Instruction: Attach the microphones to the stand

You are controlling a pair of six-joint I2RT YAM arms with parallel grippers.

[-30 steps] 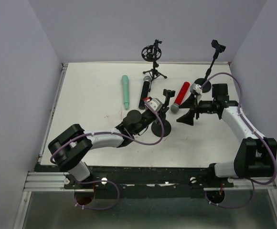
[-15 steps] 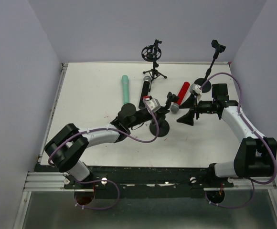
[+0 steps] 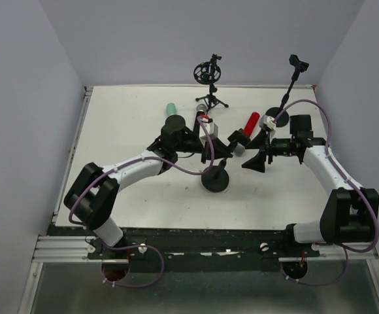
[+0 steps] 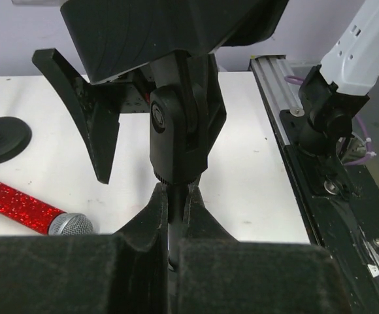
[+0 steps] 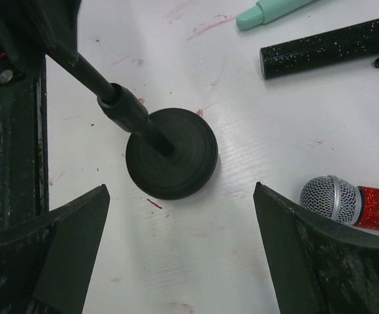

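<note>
My left gripper (image 3: 225, 146) (image 4: 174, 196) is shut on the thin pole of a black round-based stand (image 3: 215, 179), just under its clip joint (image 4: 176, 144). The stand's base also shows in the right wrist view (image 5: 171, 152). The red microphone (image 3: 249, 125) (image 4: 16, 205) lies beside the stand with its silver head (image 5: 330, 197) toward the front. The black microphone (image 5: 333, 44) and the teal microphone (image 3: 170, 108) (image 5: 271, 10) lie behind, mostly hidden under my left arm in the top view. My right gripper (image 3: 257, 159) (image 5: 183, 261) is open and empty, right of the stand.
A tripod stand with a round shock mount (image 3: 209, 70) stands at the back middle. A taller stand with a clip (image 3: 298, 64) and a round base (image 3: 278, 116) stands at the back right, close to my right arm. Walls enclose the table.
My left arm has swung toward the back and its wrist has turned, now covering the black and teal microphones. The stand's base has barely shifted. The right arm has not moved.
</note>
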